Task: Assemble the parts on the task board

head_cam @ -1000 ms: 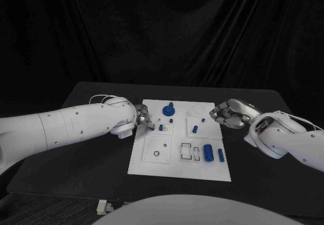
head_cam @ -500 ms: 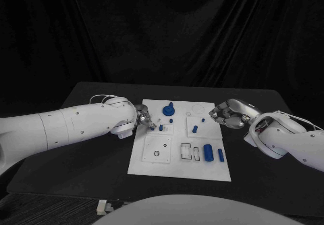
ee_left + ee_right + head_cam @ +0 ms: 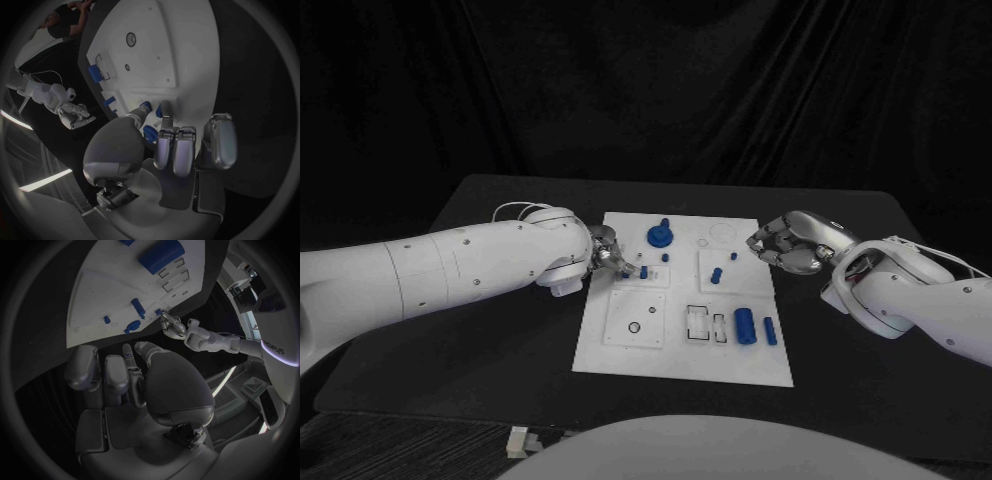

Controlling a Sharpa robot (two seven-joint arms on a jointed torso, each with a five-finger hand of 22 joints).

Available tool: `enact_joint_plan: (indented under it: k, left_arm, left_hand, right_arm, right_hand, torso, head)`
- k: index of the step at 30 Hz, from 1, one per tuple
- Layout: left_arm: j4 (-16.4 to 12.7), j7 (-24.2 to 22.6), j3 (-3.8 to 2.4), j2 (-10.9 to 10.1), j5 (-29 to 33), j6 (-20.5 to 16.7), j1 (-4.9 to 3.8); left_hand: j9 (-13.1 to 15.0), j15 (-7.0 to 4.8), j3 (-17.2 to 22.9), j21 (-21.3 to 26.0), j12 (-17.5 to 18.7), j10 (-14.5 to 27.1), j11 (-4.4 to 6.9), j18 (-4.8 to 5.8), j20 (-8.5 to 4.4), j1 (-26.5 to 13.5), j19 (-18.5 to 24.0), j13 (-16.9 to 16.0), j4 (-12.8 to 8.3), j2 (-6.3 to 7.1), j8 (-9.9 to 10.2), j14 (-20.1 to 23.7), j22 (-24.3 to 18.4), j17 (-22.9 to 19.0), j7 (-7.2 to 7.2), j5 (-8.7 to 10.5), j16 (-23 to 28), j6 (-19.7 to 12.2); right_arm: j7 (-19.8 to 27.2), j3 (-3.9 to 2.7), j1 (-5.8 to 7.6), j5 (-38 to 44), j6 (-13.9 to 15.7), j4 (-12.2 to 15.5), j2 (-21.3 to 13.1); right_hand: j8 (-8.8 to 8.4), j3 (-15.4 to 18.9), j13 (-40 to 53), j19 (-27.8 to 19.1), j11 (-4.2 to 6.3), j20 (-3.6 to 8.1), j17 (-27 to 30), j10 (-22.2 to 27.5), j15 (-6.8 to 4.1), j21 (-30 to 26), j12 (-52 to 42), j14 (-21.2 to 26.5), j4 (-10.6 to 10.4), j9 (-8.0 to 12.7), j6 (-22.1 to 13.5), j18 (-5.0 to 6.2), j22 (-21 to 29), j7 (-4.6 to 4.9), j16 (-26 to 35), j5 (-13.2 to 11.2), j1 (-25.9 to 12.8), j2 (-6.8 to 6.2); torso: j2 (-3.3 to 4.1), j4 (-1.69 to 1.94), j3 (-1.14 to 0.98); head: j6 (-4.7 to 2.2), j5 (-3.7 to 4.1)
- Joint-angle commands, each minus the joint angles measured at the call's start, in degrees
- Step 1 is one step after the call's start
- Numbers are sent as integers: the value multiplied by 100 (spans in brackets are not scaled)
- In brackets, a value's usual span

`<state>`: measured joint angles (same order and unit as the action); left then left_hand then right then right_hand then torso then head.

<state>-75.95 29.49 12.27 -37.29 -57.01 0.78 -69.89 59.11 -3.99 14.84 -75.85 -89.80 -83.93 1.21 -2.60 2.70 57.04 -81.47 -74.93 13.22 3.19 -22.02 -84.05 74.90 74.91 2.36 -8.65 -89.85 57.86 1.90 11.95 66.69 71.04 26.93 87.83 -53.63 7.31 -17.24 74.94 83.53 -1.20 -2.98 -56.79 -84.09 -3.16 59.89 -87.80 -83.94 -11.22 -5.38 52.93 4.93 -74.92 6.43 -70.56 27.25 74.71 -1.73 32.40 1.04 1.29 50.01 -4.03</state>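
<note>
Lying loose near the task board [image 3: 678, 352]'s near right corner: two blue parts [image 3: 746, 326], awaiting seating. Standing mid-board: short pegs [image 3: 715, 274]; toward the far edge, a blue disc with post [image 3: 659, 236], seemingly placed. Hovering at the left edge, left hand [image 3: 609, 256] pinching a small blue part [image 3: 166, 109]. Waiting off the right edge, right hand [image 3: 788, 244], curled, holding nothing. Leaving bare table [image 3: 488, 330] along both sides.

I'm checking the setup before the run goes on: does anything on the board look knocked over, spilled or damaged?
Nothing stands out. The task board lies flat on the black table, and its blue parts sit tidily on it, none off the edge. The left hand and right hand are at the board's far corners.
</note>
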Motion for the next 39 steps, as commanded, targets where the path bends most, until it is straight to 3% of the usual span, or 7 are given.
enact_joint_plan:
  k: [1,7,16,25,33,36,39]
  left_arm:
    - [3,33,-4,15,6,82,14]
    - [33,59,-4,23,6,34,15]
    - [-29,-85,-4,-47,-26,-270,17]
    - [-267,-658,-7,-249,-405,-948,-9]
    - [-397,-1491,-10,-398,-475,-1863,-187]
    - [-402,-1630,-10,-414,-481,-1945,-259]
    - [-400,-1630,-10,-387,-485,-1723,-338]
  left_hand:
    - [82,-1,-147,13,-2,-588,27,-87,-17,-47,11,-1490,80,-29,-36,-595,1050,1509,-21,45,-15,-88]
    - [366,24,-395,9,0,-586,-8,-84,-1,-42,-5,-1488,260,-109,-178,-595,1052,1509,25,36,-15,-393]
    - [1152,23,-1101,-15,-13,-599,-6,-78,5,-498,-39,-1500,358,-313,-766,-595,1063,1509,17,-81,-15,-707]
    - [1745,-17,-1937,-133,-20,-607,40,-52,-33,-699,-128,-1507,353,-395,-1388,-595,1099,1509,-35,535,-15,-722]
    - [1723,-15,-2137,-136,-20,-607,34,-50,-36,-683,-126,-1507,354,-403,-1324,-595,1101,1509,-23,578,-15,-906]
    - [1719,-2,-2190,-152,-20,-607,22,-47,-28,-498,-131,-1507,342,-525,-1347,-595,1105,1509,-12,531,-15,-974]
    - [1678,4,-2242,-142,-20,-607,18,-50,-18,-51,-115,-1507,344,-687,-1325,-595,1101,1509,-9,-30,-15,-1039]
  right_arm:
    - [-80,-3,-14,9,17,12,-6]
    - [-79,-3,-15,9,15,13,-4]
    - [-71,-3,-19,9,16,10,-4]
    - [-78,-3,-20,9,15,3,-19]
    - [-84,-3,-20,9,8,-6,-22]
    - [-85,-3,-20,9,1,-9,-20]
    - [-85,-3,-20,9,-5,-13,-19]
  right_hand:
    - [-13,-3,1008,2,-23,-9,5,-353,21,-22,39,-96,31,9,31,64,-734,20,26,18,59,1]
    - [-13,-3,1008,2,-23,-9,5,-353,21,-22,39,-96,31,9,31,64,-734,20,26,18,59,1]
    - [-13,-3,1008,2,-23,-9,5,-353,21,-22,39,-96,31,9,31,64,-734,20,26,18,59,1]
    - [-13,-3,1008,2,-23,-9,5,-353,21,-22,39,-96,31,9,31,64,-734,20,26,18,59,1]
    - [-16,-3,1002,2,-26,-11,13,-350,24,-28,42,-95,39,11,27,64,-734,24,30,19,58,-5]
    - [-16,-3,1002,2,-26,-11,13,-350,24,-28,42,-95,39,11,27,64,-734,24,30,19,58,-5]
    - [-16,-3,1002,2,-26,-11,13,-350,24,-28,42,-95,39,11,27,64,-734,24,30,19,58,-5]
  torso:
    - [0,2,0]
    - [-2,1,1]
    - [-1,0,1]
    - [0,1,1]
    - [-5,4,5]
    - [-7,2,4]
    - [-10,-4,2]
  head:
    - [-1,2]
    - [-1,1]
    - [-1,-2]
    - [-1,4]
    - [-1,17]
    - [-1,15]
    - [-1,20]
